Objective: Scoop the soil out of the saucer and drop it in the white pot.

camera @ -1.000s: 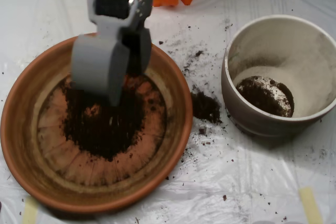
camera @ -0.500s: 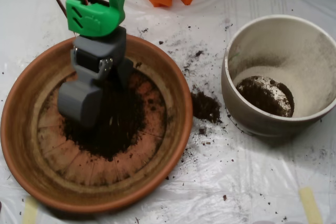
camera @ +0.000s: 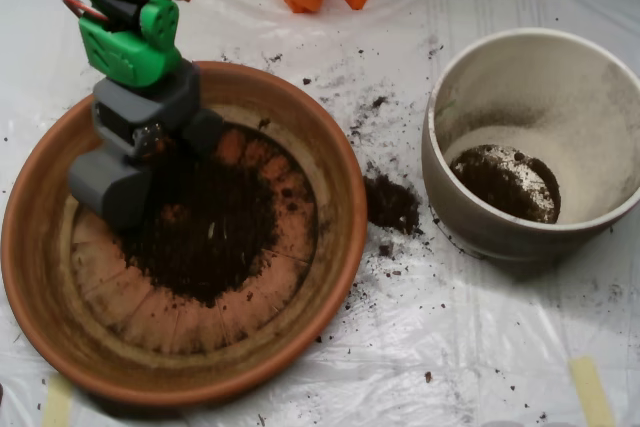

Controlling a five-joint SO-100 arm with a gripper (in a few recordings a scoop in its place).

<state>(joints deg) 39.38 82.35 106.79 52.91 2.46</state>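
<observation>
While crumbly soil (camera: 210, 232) darkens the ridged terracotta saucer (camera: 330, 237), the claw (camera: 112, 187) is mostly open.

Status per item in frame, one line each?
Scoop: low over the saucer's left side, at the soil's edge.
Saucer: upright, dark soil heaped on its base.
White pot: upright, small clump at bottom.
Spilled soil: on the sheet between saucer and pot.

Plastic-covered table (camera: 500, 347) with saucer (camera: 340, 197), white pot (camera: 450, 207), spilled soil (camera: 392, 204)
</observation>
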